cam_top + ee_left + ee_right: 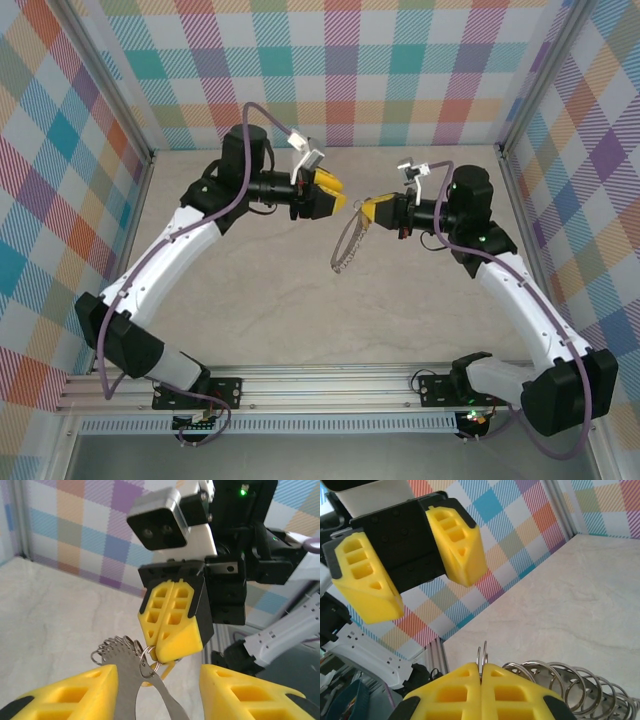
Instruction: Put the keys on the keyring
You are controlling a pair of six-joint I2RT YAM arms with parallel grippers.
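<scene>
L claw (341,194): wide, nothing gripped (tips face R claw, just apart).
R claw (368,211): pressed flat together, pinching keyring (349,247) at its upper edge.
keyring: hangs tilted from R claw, in air above table (300,320), mid-workspace; beaded loops fan out beside pinch in R wrist cam.
key (160,675): small brass-yellow bit just under R claw tips, touching ring wire; threaded or not, cannot tell (too small).
L wrist cam: ring's metal strip sits between L fingers (75,692), close to one; contact unclear.
arms: both raised, claws nose to nose.
</scene>
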